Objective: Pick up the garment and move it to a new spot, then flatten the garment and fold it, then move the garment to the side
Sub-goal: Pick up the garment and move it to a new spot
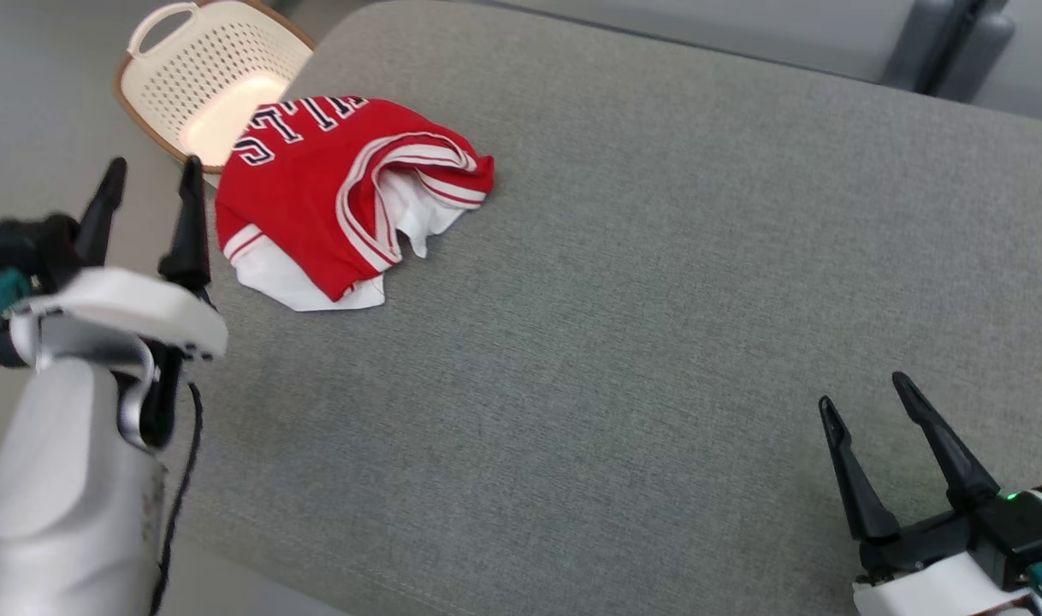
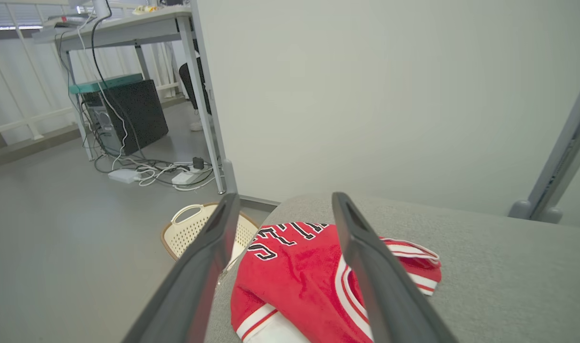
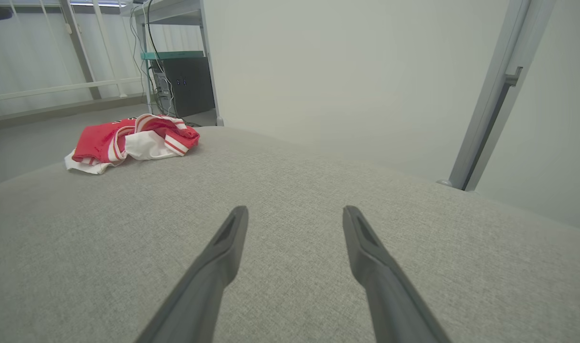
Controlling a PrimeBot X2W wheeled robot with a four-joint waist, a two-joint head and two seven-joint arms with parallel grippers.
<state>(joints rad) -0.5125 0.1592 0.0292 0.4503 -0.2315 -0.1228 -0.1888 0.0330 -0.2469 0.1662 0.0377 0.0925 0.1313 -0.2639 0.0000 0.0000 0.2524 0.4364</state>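
A: A crumpled red-and-white jersey (image 1: 333, 188) sits at the far left corner of the grey fabric cushion (image 1: 658, 359), tight to its left edge.

B: Just past that corner, down on the floor (image 2: 56, 238), there's a cream perforated plastic basket (image 1: 204, 77), and the cushion's edge hides part of it. Further back, a black computer tower (image 2: 133, 114) and tangled cables (image 2: 152, 171) sit under a grey desk (image 2: 128, 28).

A: The jersey's black-and-white lettering is half folded under, so I can't read it whole.

B: The left gripper (image 1: 155, 164) has its fingers spread wide and is holding nothing. It hangs just off the cushion's left edge. The jersey lies just beside and ahead of it, not touching. A pale forearm (image 1: 68, 479) covers its base.

A: The right gripper (image 1: 863, 389) is over the near right corner, also wide open and empty, well apart from the jersey.
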